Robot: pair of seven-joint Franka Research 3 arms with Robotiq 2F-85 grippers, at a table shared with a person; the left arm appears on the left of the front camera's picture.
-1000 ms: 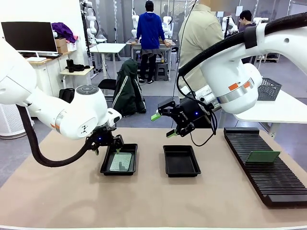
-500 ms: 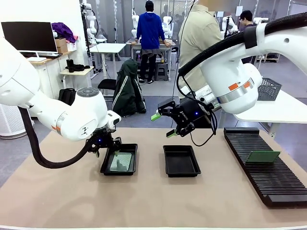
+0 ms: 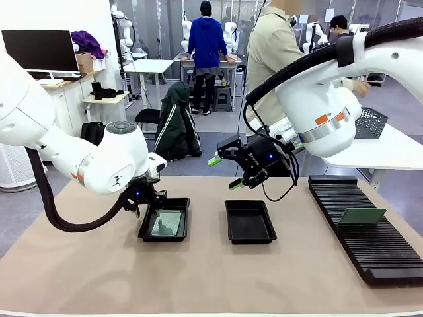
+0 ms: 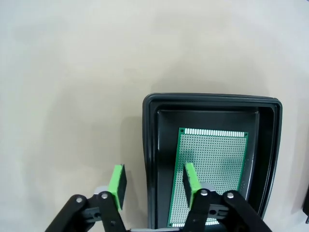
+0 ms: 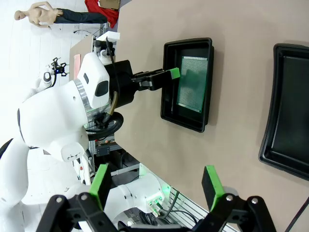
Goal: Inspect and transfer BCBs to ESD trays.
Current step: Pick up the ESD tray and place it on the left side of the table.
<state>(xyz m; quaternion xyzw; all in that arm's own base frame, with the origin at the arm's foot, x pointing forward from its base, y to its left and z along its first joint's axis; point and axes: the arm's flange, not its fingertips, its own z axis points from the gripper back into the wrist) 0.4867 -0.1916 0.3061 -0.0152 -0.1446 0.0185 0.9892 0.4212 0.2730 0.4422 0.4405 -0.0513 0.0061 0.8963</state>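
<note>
One BCB [image 3: 167,222] lies flat in the left ESD tray [image 3: 147,232]. My left gripper [image 3: 151,201] hovers over that tray's left rim; in the left wrist view the left gripper [image 4: 153,186] has its green pads apart with nothing between them, straddling the rim [image 4: 149,145] and the board's edge. The second ESD tray [image 3: 231,228] sits bare at the centre. Above its far edge, my right gripper [image 3: 225,173] hangs open and holds nothing. The right wrist view has the right gripper [image 5: 155,182] looking down on both trays [image 5: 186,123] [image 5: 289,121] and the board [image 5: 192,83]. Another BCB [image 3: 361,215] leans on the rack.
A long black slotted rack [image 3: 370,251] runs along the right of the table. A person [image 3: 277,53] stands at the far side, one hand reaching toward a grey mesh basket [image 3: 370,122] on the white side table. Bare brown mat lies in front of the trays.
My left gripper's jaws have drawn closer together and it has come down slightly. The person's hand has come into view near the basket. The right arm is still.
</note>
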